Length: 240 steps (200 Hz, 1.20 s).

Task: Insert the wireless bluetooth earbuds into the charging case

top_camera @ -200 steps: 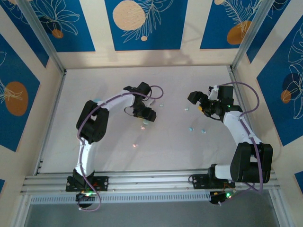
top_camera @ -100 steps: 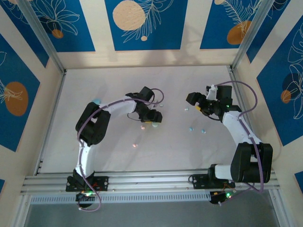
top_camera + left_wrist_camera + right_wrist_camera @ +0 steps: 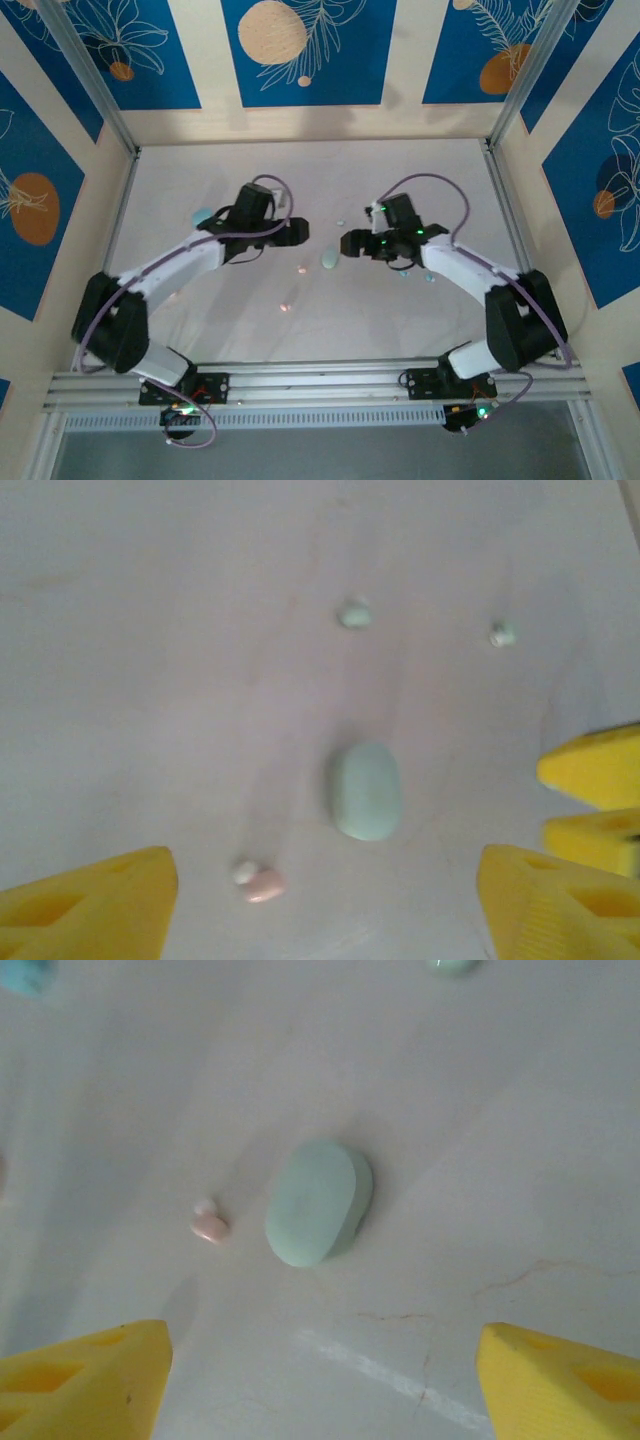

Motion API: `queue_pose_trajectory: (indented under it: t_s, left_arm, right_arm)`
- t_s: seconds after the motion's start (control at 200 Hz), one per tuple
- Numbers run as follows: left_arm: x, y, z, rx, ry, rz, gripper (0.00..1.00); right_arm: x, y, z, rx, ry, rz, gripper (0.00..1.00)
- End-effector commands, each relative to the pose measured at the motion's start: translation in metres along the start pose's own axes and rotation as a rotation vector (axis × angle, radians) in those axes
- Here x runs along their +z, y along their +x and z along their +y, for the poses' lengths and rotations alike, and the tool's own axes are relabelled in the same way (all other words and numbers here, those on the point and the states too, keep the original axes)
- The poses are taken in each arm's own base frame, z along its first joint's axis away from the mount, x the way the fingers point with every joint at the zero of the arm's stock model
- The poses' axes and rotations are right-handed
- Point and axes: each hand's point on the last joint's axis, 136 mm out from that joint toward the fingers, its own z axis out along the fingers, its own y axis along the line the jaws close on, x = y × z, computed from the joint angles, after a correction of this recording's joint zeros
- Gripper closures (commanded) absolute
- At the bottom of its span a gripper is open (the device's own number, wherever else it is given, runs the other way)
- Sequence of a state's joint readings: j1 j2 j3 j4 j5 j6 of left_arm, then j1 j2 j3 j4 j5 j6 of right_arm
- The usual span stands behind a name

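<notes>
Left jaws and right jaws both stand wide open and empty on either side of the mint charging case (image 3: 367,790), which lies flat on the worktop (image 3: 150,630), its long axis running away from the left jaws, with a pink earbud (image 3: 262,883) just beside it on the left-jaws side.

Cases: two – mint case (image 3: 328,260) centre, blue case (image 3: 203,215) far left. Earbuds (image 3: 303,268): six seen, two pink, four blue-mint. Arms (image 3: 180,262): two.
</notes>
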<state>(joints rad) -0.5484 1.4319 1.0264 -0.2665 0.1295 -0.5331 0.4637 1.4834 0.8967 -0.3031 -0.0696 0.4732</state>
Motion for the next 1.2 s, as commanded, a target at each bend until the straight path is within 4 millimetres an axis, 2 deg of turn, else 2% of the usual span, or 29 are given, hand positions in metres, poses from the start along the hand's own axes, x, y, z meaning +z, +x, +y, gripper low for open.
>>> queue_pose_trajectory:
  t_s: [0.0,0.09,0.225,0.555,0.745,0.905,1.095,1.196]
  left_arm:
    - [-0.025,-0.013,0.027,0.027,-0.1,-0.122,0.16]
    - [-0.044,-0.013,0.041,0.008,-0.12,-0.168,0.14]
    - [-0.06,-0.01,0.058,-0.021,-0.137,-0.22,0.1]
    - [-0.07,-0.008,0.075,-0.044,-0.158,-0.241,0.08]
    - [-0.069,-0.009,0.076,-0.049,-0.154,-0.24,0.08]
    - [-0.066,-0.008,0.076,-0.057,-0.145,-0.23,0.08]
    - [-0.064,-0.008,0.074,-0.062,-0.133,-0.222,0.08]
    - [-0.064,-0.01,0.073,-0.064,-0.128,-0.225,0.08]
  right_arm:
    - [0.018,0.003,-0.009,-0.028,0.175,0.033,0.19]
    - [0.035,0.008,-0.01,-0.034,0.26,0.087,0.19]
    - [0.053,0.011,-0.01,-0.053,0.336,0.128,0.19]
    - [0.08,0.01,0.003,-0.084,0.373,0.182,0.21]
    - [0.086,0.011,0.003,-0.097,0.399,0.197,0.24]
    - [0.084,0.011,-0.002,-0.085,0.425,0.195,0.33]
    - [0.08,0.006,-0.004,-0.093,0.414,0.186,0.32]
    - [0.079,0.003,0.007,-0.073,0.335,0.195,0.31]
